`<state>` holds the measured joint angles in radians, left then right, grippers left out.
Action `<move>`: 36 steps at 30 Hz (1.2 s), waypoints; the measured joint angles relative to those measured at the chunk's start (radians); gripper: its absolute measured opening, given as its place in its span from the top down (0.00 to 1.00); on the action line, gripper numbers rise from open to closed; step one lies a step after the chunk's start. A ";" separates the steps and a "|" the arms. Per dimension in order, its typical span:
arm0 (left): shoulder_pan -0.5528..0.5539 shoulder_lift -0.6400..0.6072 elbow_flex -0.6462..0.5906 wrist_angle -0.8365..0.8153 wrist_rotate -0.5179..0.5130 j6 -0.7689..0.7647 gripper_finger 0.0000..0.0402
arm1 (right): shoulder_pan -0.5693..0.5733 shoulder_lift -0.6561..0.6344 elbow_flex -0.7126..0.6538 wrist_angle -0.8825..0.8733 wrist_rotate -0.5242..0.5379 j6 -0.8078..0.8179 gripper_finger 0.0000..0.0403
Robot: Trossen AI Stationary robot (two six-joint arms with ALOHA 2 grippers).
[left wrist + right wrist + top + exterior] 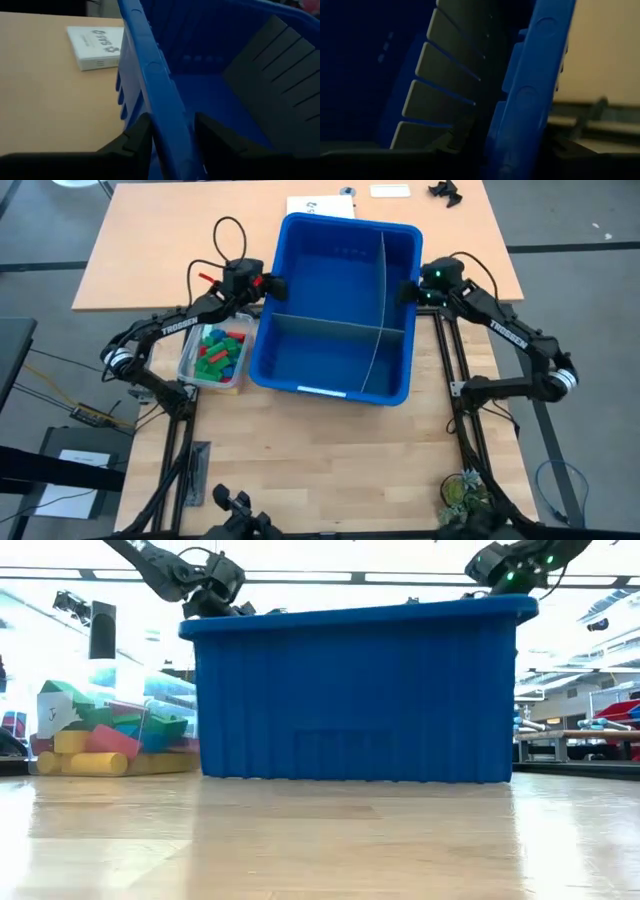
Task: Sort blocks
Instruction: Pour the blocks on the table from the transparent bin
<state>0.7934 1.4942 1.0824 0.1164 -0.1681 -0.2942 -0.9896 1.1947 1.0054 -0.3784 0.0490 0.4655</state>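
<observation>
You are pinching the bin's (330, 385) opposite rims with the left gripper (172, 142) and right gripper (512, 150). You are probably steadying or shifting it before sorting the blocks (220, 352).

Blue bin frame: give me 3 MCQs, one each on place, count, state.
1. Where are the blocks?
A. in the clear tub left of the bin
B. in the bin
C. on the bare table

2. How many compartments does the blue bin have?
A. one
B. four
C. six

3. The left claw is:
A. hanging free
B. closed on the bin's rim
C. holding a block

Key: A, blocks fill the tub; B, grey dividers make four; B, its fingers straddle the rim.
</observation>
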 joint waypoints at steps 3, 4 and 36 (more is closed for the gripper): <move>0.001 0.036 0.000 0.028 -0.042 -0.020 0.62 | -0.053 0.079 0.000 0.100 -0.042 -0.024 0.68; 0.002 0.046 0.000 0.032 -0.054 -0.028 0.62 | -0.069 0.110 0.000 0.135 -0.061 -0.029 0.68; -0.043 -0.292 0.080 -0.430 -0.047 0.349 0.38 | -0.040 -0.090 0.096 0.045 -0.233 -0.416 0.35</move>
<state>0.7503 1.2026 1.1623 -0.3133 -0.2153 0.0548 -1.0301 1.1045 1.1015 -0.3336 -0.1838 0.0493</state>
